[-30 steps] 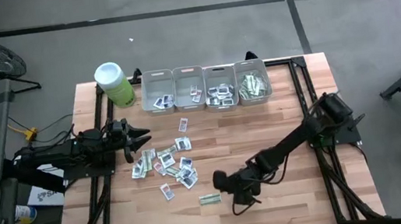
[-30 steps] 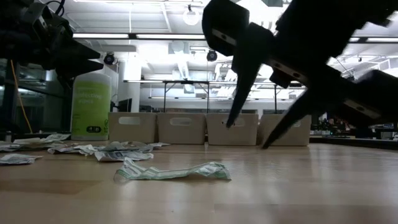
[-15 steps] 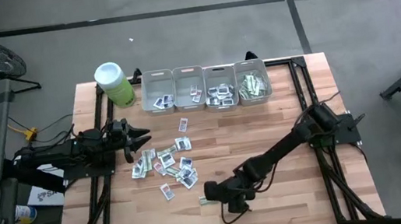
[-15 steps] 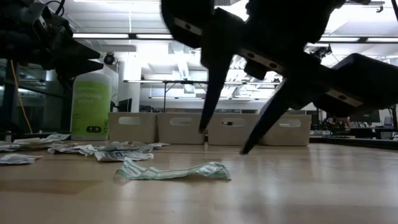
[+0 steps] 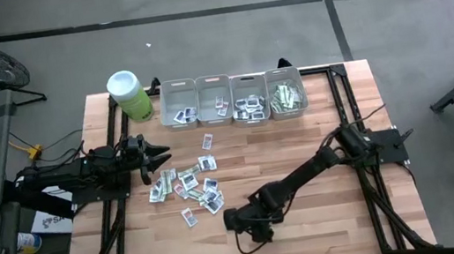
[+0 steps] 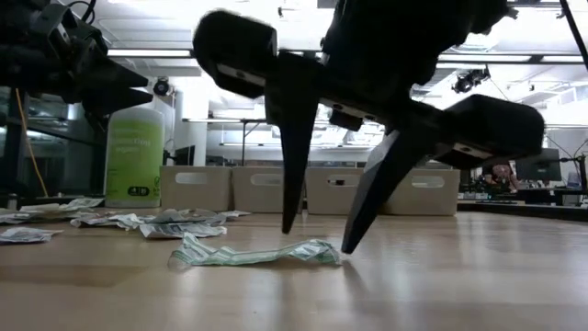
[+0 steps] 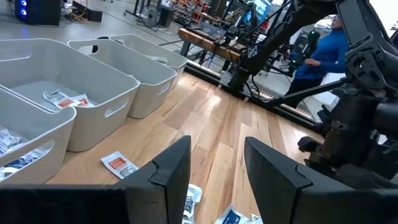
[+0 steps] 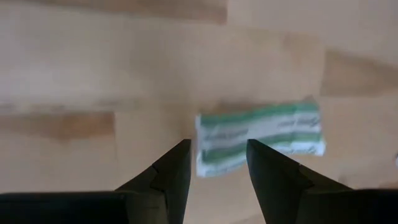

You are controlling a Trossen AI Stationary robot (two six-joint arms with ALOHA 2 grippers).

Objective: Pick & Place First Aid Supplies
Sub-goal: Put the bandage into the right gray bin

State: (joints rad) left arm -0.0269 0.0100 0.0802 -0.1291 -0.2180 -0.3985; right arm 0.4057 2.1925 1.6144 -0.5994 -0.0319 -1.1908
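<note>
On the left, the left pincer [image 5: 160, 159] has not stirred over the past second: it hangs released above the counter [image 5: 302, 152], at the edge of the loose first aid supplies [image 5: 189, 186] scattered in the middle. The right pincer [image 5: 233, 222] is what changed. It has swept leftward along the front of the counter and now stands, fingers apart and empty, over the lone green-and-white strip [image 6: 253, 252] lying apart from the heap. In the low view its tips [image 6: 317, 234] hang just above that strip's end, not yet touching. The task, then, seems to be at the start of a fresh pick, with four grey bins [image 5: 232, 99] at the back already holding some packets.

From above, the pincer covers the strip entirely. The right wrist view shows it blurred, its print unreadable.
</note>
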